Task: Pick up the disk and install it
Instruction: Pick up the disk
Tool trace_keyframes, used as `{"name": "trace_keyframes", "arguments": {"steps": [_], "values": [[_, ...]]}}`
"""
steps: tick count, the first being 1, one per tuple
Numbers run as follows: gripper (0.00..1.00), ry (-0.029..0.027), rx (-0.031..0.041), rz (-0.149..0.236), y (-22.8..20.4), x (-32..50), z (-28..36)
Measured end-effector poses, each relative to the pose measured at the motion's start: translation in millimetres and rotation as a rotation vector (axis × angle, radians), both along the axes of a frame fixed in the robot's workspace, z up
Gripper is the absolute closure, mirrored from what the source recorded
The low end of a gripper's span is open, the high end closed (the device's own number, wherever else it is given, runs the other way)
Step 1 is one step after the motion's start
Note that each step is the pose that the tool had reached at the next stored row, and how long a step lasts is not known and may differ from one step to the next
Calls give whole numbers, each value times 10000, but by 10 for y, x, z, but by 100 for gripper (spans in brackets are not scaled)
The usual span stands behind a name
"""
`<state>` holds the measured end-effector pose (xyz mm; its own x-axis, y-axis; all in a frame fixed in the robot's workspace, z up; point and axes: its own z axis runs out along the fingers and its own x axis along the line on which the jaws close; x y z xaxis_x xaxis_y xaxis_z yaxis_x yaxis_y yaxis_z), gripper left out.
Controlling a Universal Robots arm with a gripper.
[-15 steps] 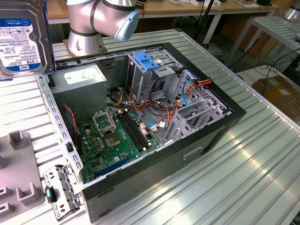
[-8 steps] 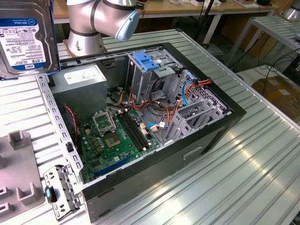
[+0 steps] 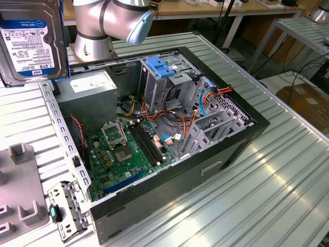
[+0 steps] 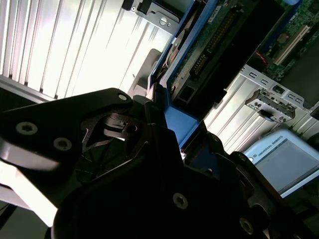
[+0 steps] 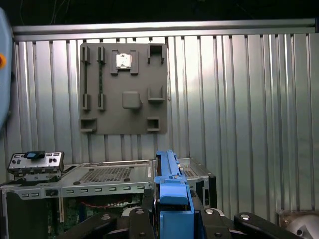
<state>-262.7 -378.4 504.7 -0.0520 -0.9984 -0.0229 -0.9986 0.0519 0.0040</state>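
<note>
- Aloft near the open computer case [image 3: 226,154], gripper [image 5: 173,209] clamps the disk [image 3: 31,41] by its blue rails [image 5: 167,174].
- Pick-up done; disk not yet in the case, install left to do.

The label [image 3: 31,50] on the disk [image 3: 32,40] bears upright print.

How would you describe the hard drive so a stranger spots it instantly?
Start at the open computer case on the ribbed metal table. At the exterior view's upper left, outside the case, the gripper holds the hard drive. Unlike the blue-topped drive cage inside the case, it is a flat slab with a white label.
</note>
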Motion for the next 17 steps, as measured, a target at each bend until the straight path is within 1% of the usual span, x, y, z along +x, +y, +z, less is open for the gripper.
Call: {"name": "trace_keyframes", "arguments": {"steps": [6,8,17], "values": [[63,0,0,0,0,48,-1],[63,-1,0,0,0,85,-1],[63,-1,-1,0,0,184,-3]]}}
